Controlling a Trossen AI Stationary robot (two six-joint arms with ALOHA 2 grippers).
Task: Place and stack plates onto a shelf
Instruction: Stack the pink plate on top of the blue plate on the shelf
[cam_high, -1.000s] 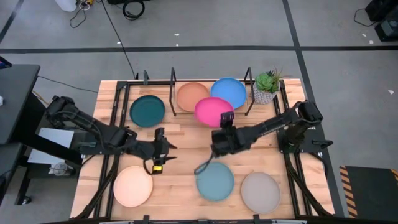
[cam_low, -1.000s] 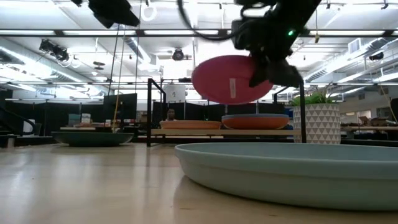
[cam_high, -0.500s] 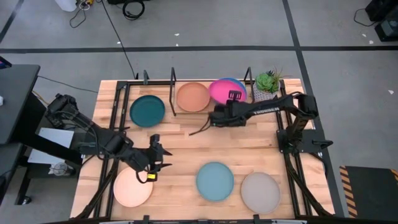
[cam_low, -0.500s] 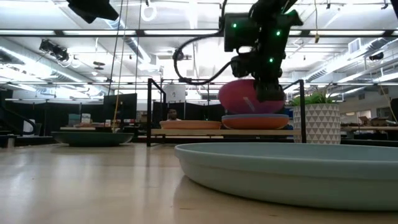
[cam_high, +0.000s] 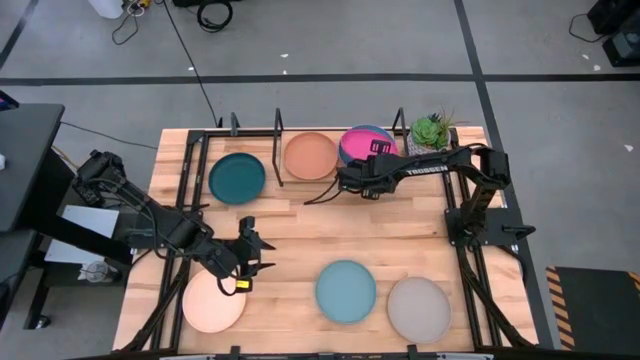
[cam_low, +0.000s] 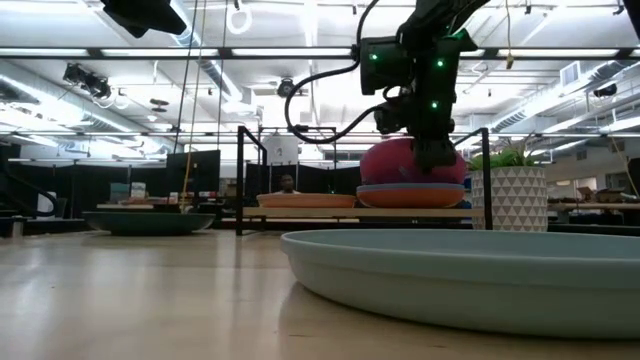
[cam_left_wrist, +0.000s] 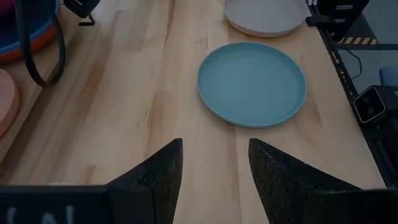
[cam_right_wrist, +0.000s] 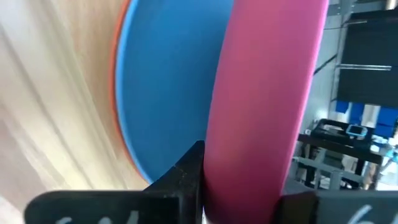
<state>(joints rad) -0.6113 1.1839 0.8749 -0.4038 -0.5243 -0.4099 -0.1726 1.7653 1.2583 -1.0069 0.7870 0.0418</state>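
My right gripper (cam_high: 377, 152) is at the shelf (cam_high: 278, 150) on the table's far side, shut on the magenta plate (cam_high: 355, 143). That plate is over the blue plate (cam_high: 383, 133), which lies on an orange plate (cam_right_wrist: 117, 74). The tan plate (cam_high: 310, 155) lies flat farther left on the shelf, and the dark teal plate lies flat on the table left of the shelf. The cream plate (cam_high: 213, 300), the light blue plate (cam_high: 346, 291) and the grey plate (cam_high: 419, 309) lie flat near the near edge. My left gripper (cam_high: 262, 253) is open, well above the table beside the cream plate. My right gripper pinches the magenta plate's near rim (cam_right_wrist: 249, 180) between its two fingers (cam_right_wrist: 186, 174), coming from the table's near side and slanting down. The plate is tilted, its held rim raised (cam_low: 395, 165); its far part seems to lie on the blue plate (cam_low: 410, 188).
The green potted plant (cam_high: 430, 135) in a white pot stands right of the blue plate, close to my right arm. Thin black shelf posts (cam_high: 400, 130) rise beside the stack. Bare wood lies between the shelf and the three near plates (cam_left_wrist: 252, 84).
My right gripper has carried the magenta plate from above the table's middle toward the far edge and down onto the blue plate at the shelf. My left gripper has moved a little toward the near edge and the cream plate, staying open.
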